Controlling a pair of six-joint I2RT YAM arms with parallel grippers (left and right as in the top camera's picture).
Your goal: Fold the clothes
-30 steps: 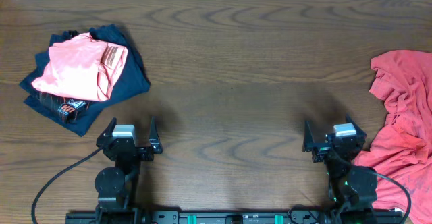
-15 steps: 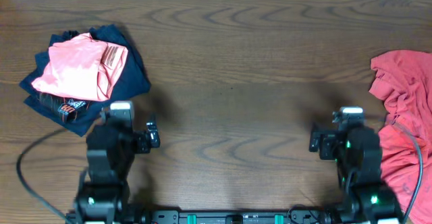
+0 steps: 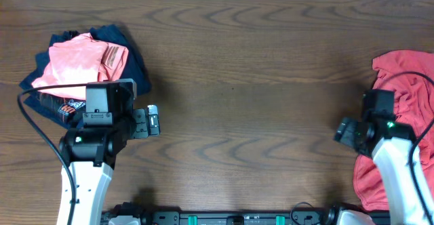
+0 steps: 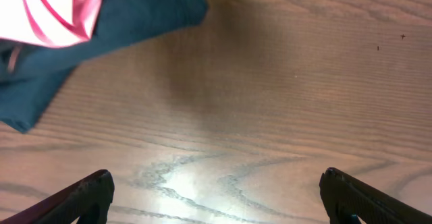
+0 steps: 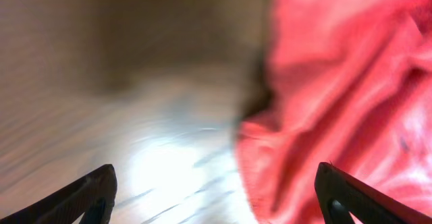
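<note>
We see the coral-red T-shirt [image 3: 407,76] lying crumpled at the right edge of the desk [image 3: 244,62], partly cut off by the frame. Our right hand [image 5: 216,193] hangs over the shirt's left edge with its fingers spread wide, gripping nothing; its wrist view is blurred. Our left hand [image 4: 216,200] is spread open too, empty over the wood, just right of the navy garment [image 3: 135,79]. A salmon-pink folded shirt [image 3: 78,69] lies on that garment at the left side.
</note>
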